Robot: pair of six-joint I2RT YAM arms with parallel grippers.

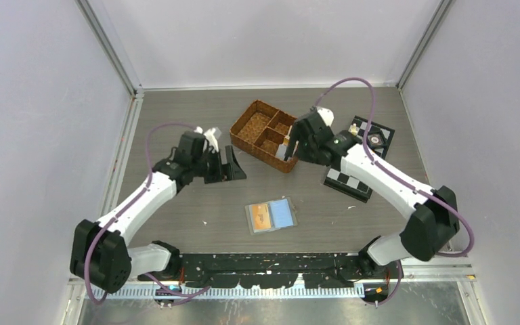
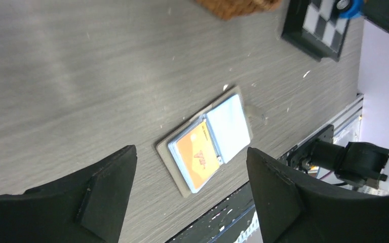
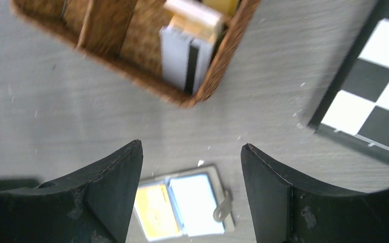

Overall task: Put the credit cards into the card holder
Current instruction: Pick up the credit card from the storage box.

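Top external view showed the grey wood-grain table (image 1: 176, 223) with a brown wicker compartment basket (image 1: 245, 116) at its far middle and a black-and-white checkered board (image 1: 352, 181) well to the basket's right. The right gripper (image 3: 191, 152) hung over the basket's near-right compartment, jaws spread wide and empty. The left gripper (image 2: 191, 154) was likewise spread and empty, off to the basket's left. Nearer the arm bases, the card holder (image 1: 283, 213) lay open and flat. An orange credit card (image 1: 261, 217) sat in its left sleeve, and the light-blue right sleeve looked vacant. A white card with a dark stripe (image 3: 180, 61) lay in the compartment, by its wall. The pick would probably go best with the right fingers straddling that card, clear of the wicker, closing on one card only.
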